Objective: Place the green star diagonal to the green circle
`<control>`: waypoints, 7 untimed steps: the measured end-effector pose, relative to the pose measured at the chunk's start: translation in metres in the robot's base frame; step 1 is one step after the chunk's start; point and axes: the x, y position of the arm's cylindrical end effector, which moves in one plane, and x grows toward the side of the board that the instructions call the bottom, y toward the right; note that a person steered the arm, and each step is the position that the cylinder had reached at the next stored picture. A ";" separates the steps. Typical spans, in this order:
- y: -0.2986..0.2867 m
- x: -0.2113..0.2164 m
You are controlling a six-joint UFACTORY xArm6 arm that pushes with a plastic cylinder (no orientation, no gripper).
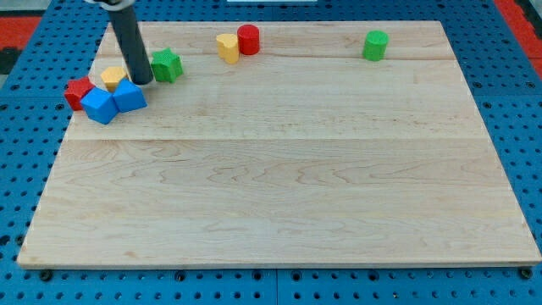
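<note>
The green star (167, 64) lies near the board's top left. The green circle (375, 45), a short cylinder, stands far off at the view's top right. My tip (141, 83) is down on the board just left of the green star, close to its left edge; I cannot tell if it touches. It stands just behind a blue block (129, 96).
A second blue block (100, 106), a red block (78, 91) and a yellow block (113, 78) cluster left of my tip. A yellow heart-like block (227, 47) and a red cylinder (248, 39) sit together at the top middle of the wooden board (279, 169).
</note>
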 end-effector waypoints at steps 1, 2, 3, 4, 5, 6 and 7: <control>-0.001 -0.036; 0.073 -0.004; 0.159 0.045; 0.137 0.059; 0.235 0.076; 0.343 0.075; 0.339 0.088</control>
